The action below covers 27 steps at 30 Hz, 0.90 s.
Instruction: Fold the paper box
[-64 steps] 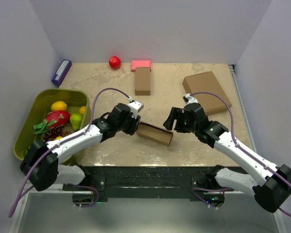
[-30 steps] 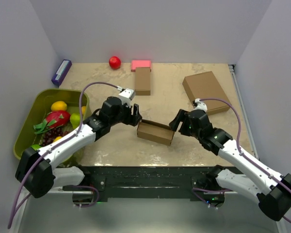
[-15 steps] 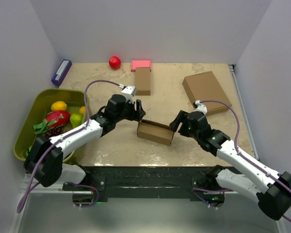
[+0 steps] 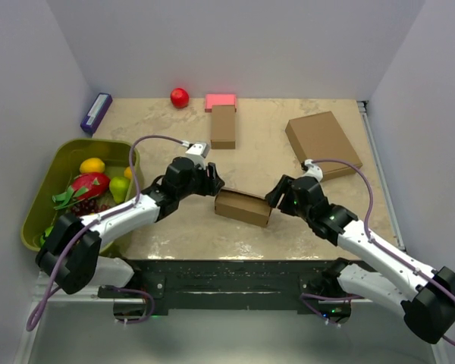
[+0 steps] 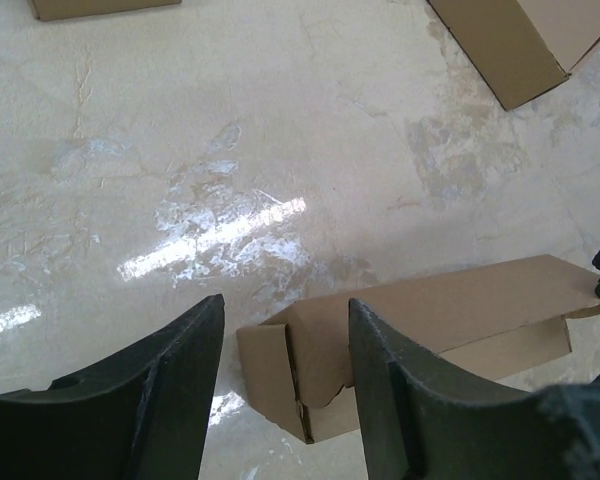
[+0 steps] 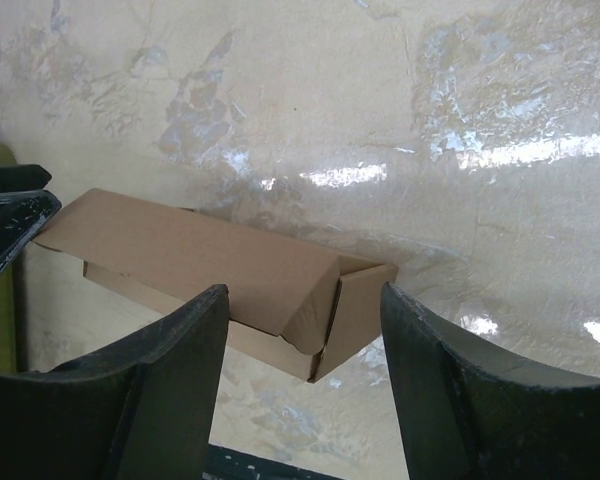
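The paper box (image 4: pixel 243 207) is a small low brown cardboard box lying on the table between my two arms, its lid still tilted up, part open. My left gripper (image 4: pixel 211 182) is open just beyond the box's left end; in the left wrist view the box (image 5: pixel 420 330) lies between and past my open fingers (image 5: pixel 170 390), its end flap standing ajar. My right gripper (image 4: pixel 277 199) is open at the box's right end; in the right wrist view one finger is against the lid.
A narrow brown box (image 4: pixel 223 126) and a pink block (image 4: pixel 221 100) lie at the back centre, a red ball (image 4: pixel 180 96) beside them. A larger brown box (image 4: pixel 323 143) sits back right. A green bin (image 4: pixel 51 196) of fruit stands left, a purple object (image 4: pixel 96 112) beyond it.
My left gripper let go of the box's left end, lifted away toward the back, then came down close to it again. My right gripper moved in to the right end. The box settled flat.
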{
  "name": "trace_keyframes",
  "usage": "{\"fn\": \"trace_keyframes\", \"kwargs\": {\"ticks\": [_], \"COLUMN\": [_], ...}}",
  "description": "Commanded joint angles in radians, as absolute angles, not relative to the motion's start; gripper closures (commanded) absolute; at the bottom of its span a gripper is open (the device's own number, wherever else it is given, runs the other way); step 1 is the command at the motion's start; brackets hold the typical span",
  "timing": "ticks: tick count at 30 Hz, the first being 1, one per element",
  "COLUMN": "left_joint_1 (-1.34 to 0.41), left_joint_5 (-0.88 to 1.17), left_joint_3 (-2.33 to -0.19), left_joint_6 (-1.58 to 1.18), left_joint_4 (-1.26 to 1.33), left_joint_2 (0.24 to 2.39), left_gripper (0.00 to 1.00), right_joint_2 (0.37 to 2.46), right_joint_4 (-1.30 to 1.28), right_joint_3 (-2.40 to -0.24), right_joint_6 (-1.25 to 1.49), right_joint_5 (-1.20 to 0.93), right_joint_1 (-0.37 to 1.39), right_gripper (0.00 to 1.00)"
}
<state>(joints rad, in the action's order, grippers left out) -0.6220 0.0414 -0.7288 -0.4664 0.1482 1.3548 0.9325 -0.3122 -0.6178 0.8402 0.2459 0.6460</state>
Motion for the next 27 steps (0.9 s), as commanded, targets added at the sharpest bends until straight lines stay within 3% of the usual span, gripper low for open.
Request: {"fn": "trace_keyframes", "kwargs": {"ticks": [1,27], "left_joint_1": [-0.618,-0.630], "left_joint_5": [0.026,0.075], "left_joint_3": [-0.684,-0.489], "left_joint_6": [-0.492,-0.568], "left_joint_4": [0.210,0.288], "left_joint_2": [1.324,1.304], "left_gripper": [0.44,0.49], "right_joint_2": [0.919,0.897], "right_joint_4": [-0.295,-0.301], "right_joint_3": [-0.589,-0.471], "right_joint_6": [0.859,0.917], "right_joint_5": [0.291,0.284], "right_joint_1": [0.661,0.712], "right_gripper": [0.38,0.45]}}
